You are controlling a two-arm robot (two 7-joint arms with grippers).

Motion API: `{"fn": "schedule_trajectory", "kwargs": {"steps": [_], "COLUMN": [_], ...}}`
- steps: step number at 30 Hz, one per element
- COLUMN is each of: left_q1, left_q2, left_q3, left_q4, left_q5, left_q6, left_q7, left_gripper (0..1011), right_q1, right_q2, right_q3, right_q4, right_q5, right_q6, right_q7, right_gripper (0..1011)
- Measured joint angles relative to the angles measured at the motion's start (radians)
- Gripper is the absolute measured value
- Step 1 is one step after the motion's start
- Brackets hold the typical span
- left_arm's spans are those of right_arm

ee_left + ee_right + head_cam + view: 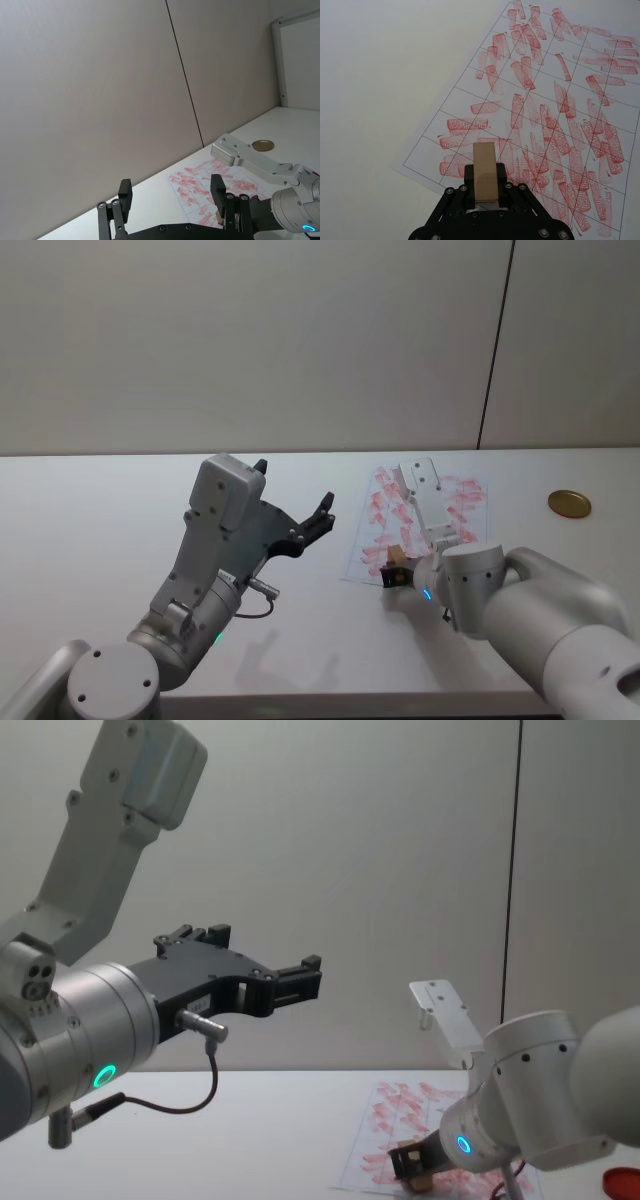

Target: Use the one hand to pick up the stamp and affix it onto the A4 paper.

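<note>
On my left, the left gripper [294,486] hangs raised above the table [100,510], well clear of the surface. Its wrist is tilted up, and its fingers are spread wide around nothing. Further right, the right arm reaches forward low over the table. The right gripper [485,192] is clamped on the stamp [484,170], which stands upright between the fingers. The stamp sits over the near left corner of the A4 paper [545,100]. I cannot tell whether it touches the sheet. A gold disc [568,504] lies well right of the paper, and a red disc [622,1182] sits at the near right edge.
</note>
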Motion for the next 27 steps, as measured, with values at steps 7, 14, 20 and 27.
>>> {"fn": "schedule_trajectory", "kwargs": {"steps": [7, 14, 20, 27], "left_q1": [0.000, 0.000, 0.000, 0.000], "left_q2": [0.000, 0.000, 0.000, 0.000], "left_q3": [0.000, 0.000, 0.000, 0.000], "left_q4": [0.000, 0.000, 0.000, 0.000], "left_q5": [0.000, 0.000, 0.000, 0.000], "left_q6": [0.000, 0.000, 0.000, 0.000], "left_q7": [0.000, 0.000, 0.000, 0.000], "left_gripper": [993, 993, 993, 993], "right_q1": [0.011, 0.017, 0.020, 0.024], "right_q2": [-0.003, -0.004, -0.003, -0.001], "right_q3": [0.006, 0.012, 0.019, 0.028], "right_q4": [0.024, 0.035, 0.042, 0.047], "right_q5": [-0.003, -0.004, -0.006, -0.008], "right_q6": [-0.002, -0.002, -0.002, -0.002], "right_q7": [-0.002, -0.004, -0.005, -0.005], "right_gripper": [220, 220, 221, 220]}}
